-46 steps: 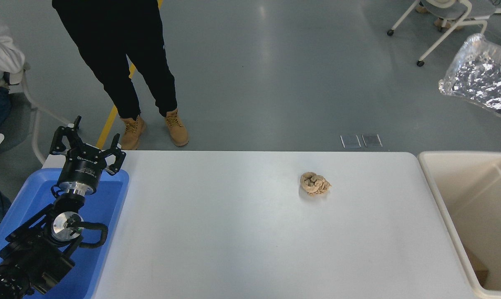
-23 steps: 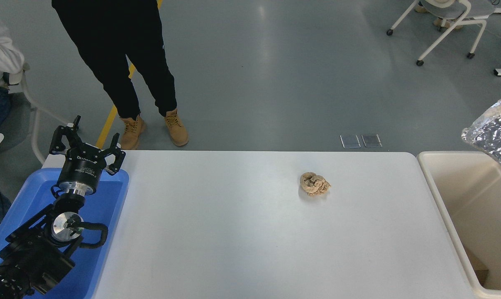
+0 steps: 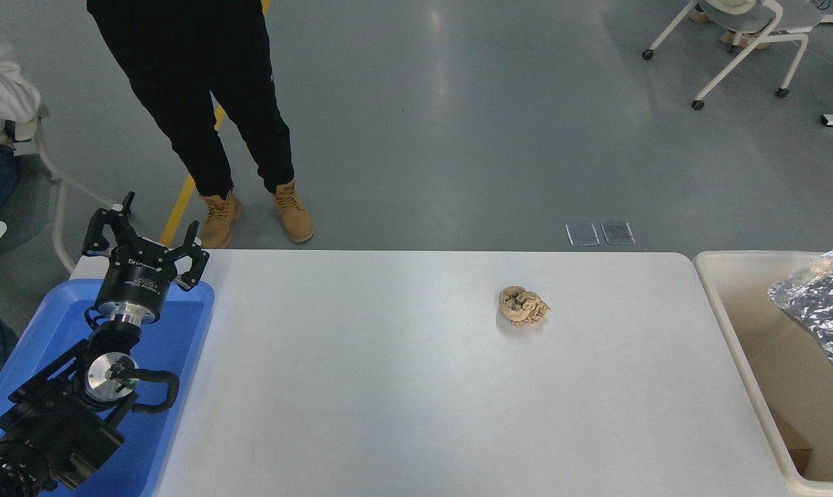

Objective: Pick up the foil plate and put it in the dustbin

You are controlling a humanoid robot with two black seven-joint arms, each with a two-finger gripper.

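The foil plate point(image 3: 822, 307) is shiny, silver and crinkled. It is at the right edge of the head view, over the inside of the dustbin point(image 3: 727, 304), and partly cut off by the picture's edge. The dustbin is a cream plastic bin standing just off the table's right end. No gripper shows on the plate, and the right arm is out of view. My left gripper point(image 3: 143, 231) is parked at the lower left over the blue tray, its fingers spread and empty.
A crumpled brown paper ball point(image 3: 523, 305) lies on the white table point(image 3: 388, 386) right of centre. A shallow blue tray point(image 3: 174, 331) sits at the left end. A person in black trousers and tan boots point(image 3: 257, 214) stands at the far side. A wheeled chair point(image 3: 740, 41) is far right.
The foil plate has come down from high above the floor at the far right into the mouth of the dustbin. The left arm has not moved.
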